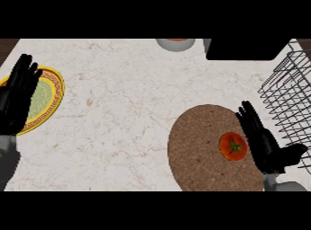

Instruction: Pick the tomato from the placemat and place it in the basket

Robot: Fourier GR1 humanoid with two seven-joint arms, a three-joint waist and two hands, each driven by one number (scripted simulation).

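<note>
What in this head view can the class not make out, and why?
Head view only:
Basket: right part cut off by the right edge.
Plate: left part hidden under the left hand.
Bowl: cut off by the top edge; contents unclear.
Placemat: near rim cut off by the bottom edge.

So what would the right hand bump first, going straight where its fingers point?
Probably the black box at the far edge, though depth is unclear. The right hand has only bare counter ahead up to the box; tomato and wire basket lie aside.
</note>
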